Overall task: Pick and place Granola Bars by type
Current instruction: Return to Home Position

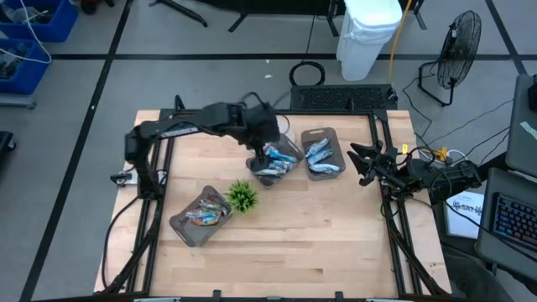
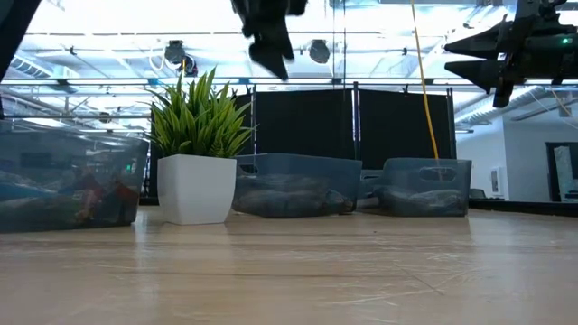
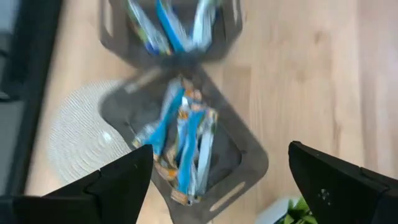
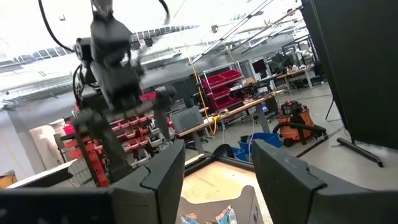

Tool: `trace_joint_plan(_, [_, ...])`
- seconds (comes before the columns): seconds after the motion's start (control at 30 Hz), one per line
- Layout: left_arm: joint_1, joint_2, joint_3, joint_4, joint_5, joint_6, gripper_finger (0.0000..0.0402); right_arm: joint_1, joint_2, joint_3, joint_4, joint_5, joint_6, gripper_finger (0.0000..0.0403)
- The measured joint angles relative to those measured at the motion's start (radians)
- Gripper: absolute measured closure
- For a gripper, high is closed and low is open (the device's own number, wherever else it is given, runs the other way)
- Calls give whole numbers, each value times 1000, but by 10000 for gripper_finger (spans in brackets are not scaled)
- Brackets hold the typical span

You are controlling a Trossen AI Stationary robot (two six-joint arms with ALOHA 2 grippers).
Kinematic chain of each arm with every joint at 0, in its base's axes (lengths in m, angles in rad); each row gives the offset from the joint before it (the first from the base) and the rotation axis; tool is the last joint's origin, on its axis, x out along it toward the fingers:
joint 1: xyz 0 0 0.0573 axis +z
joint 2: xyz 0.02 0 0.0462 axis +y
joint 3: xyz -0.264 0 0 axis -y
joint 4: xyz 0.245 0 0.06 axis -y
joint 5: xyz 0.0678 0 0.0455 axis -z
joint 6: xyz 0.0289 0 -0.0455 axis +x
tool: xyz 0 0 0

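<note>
As left gripper [image 1: 267, 138] hangs over centre tray [image 1: 293, 144], fingers [image 3: 124, 183] spread wide, nothing between them; Granola Bars [image 3: 183, 146] heaped straight beneath in that tray, long axes roughly crosswise to finger gap; more bars in right tray [image 1: 320, 132] at 3 o'clock, and in front-left tray [image 1: 189, 236] at 7 o'clock past plant [image 1: 242, 196]; left arm's base at 9 o'clock, so retreat judged up, then toward 9; right gripper [image 1: 357, 165] waits at table's 3 o'clock edge, splayed, empty, farther from heap.

Grey floor [image 1: 210, 50], white bin [image 1: 369, 33], standing fan [image 1: 461, 38], black partitions [image 2: 352, 122].
</note>
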Motion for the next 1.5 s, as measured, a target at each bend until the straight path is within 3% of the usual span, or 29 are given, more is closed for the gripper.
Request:
trace_joint_plan(0.23, [-4, -144, -12, 88, -8, -55, 40, 0, 0, 0, 0, 0, 0, 222])
trace_joint_plan(0.4, [-30, -248, -106, 212, -4, -62, 41, 0, 0, 0, -1, 0, 0, 222])
trace_joint_plan(0.7, [-94, -482, -420, 480, -5, -64, 41, 0, 0, 0, -1, 0, 0, 222])
trace_joint_plan(1.3, [-195, -981, -1083, 799, 4, -148, 41, 0, 0, 0, -1, 0, 0, 222])
trace_joint_plan(1.5, [-252, -1119, -1274, 928, 94, -268, 41, 0, 0, 0, -1, 0, 0, 222])
